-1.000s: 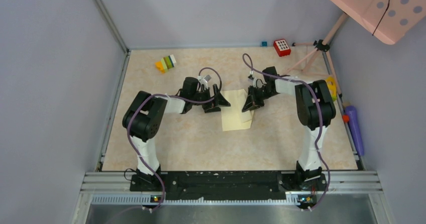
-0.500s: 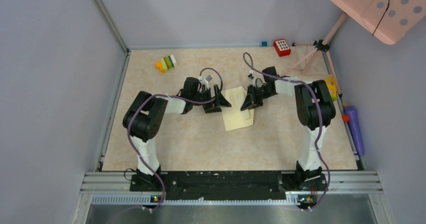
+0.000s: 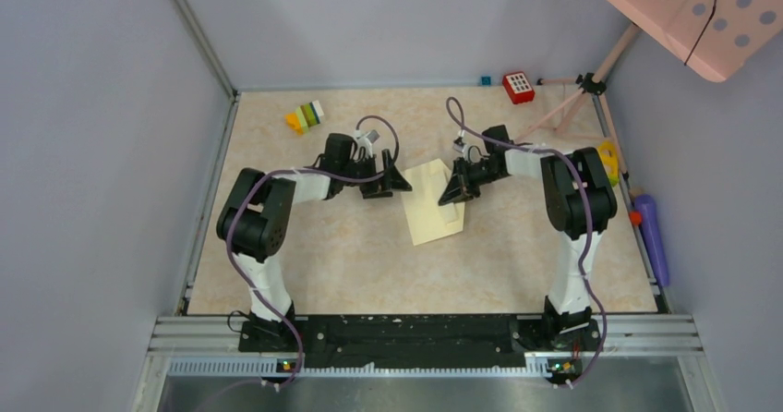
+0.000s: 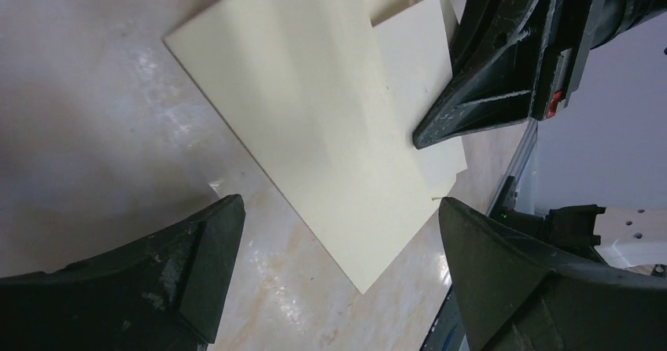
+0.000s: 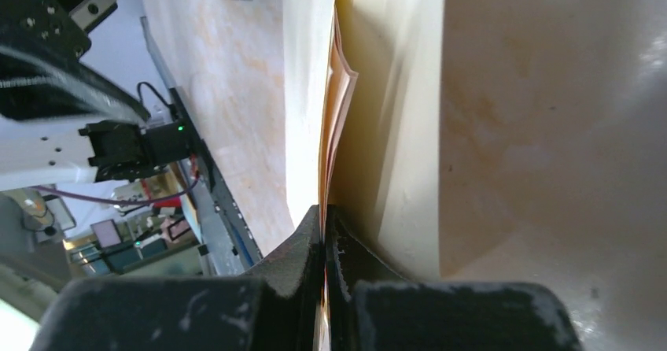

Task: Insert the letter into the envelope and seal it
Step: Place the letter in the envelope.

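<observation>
One beige marbled table (image 3: 305, 255) is carrying the cream envelope (image 3: 427, 211), which is lying flat near its middle. Just left of the envelope's far corner, the left gripper (image 3: 399, 179) is hanging with its jaws spread wide, gripping nothing. At the envelope's right edge, the right gripper (image 5: 324, 213) is pinching fully closed on the tan folded letter (image 5: 337, 91).
</observation>
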Available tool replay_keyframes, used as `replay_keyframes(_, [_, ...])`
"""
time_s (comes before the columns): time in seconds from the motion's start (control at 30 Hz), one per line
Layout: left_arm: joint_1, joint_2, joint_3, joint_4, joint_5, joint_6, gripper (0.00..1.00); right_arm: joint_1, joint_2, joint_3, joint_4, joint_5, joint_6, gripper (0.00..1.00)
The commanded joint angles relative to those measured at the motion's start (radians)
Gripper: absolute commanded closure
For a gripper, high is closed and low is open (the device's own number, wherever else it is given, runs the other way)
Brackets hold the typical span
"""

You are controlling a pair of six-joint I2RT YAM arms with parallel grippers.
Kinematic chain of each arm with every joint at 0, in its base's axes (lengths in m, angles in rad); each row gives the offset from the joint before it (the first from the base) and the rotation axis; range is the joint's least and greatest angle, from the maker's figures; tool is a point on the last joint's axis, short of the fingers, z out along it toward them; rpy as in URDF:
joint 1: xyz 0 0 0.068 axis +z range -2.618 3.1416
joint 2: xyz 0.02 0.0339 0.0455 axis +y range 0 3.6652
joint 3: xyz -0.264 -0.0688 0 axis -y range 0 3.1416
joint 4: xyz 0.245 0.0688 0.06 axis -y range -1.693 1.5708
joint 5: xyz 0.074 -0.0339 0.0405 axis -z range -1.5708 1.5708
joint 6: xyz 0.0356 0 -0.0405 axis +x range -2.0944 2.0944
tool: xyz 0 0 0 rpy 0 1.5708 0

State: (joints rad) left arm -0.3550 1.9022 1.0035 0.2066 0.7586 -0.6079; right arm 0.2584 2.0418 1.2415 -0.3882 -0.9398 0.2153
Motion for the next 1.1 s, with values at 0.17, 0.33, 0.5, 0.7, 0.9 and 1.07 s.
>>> replay_keyframes(0.17, [0.039,-0.056,-0.029,0.019,0.020,0.118,0.01,-0.019,-0.053,-0.039,0.091,-0.158,0.053,1.00])
replay_keyframes(0.33, [0.038,-0.026,-0.073,0.103,0.077,0.059,0.01,-0.034,-0.062,-0.067,0.151,-0.202,0.099,1.00])
replay_keyframes(0.5, [0.039,-0.006,-0.109,0.241,0.151,-0.043,0.01,-0.052,-0.065,-0.090,0.213,-0.224,0.140,1.00])
replay_keyframes(0.7, [0.033,0.026,-0.162,0.483,0.206,-0.178,0.01,-0.059,-0.073,-0.114,0.279,-0.265,0.195,1.00])
replay_keyframes(0.9, [0.023,0.041,-0.176,0.505,0.196,-0.176,0.01,-0.060,-0.086,-0.137,0.347,-0.285,0.244,1.00])
replay_keyframes(1.07, [0.003,0.059,-0.171,0.574,0.214,-0.241,0.08,-0.060,-0.080,-0.150,0.380,-0.283,0.265,1.00])
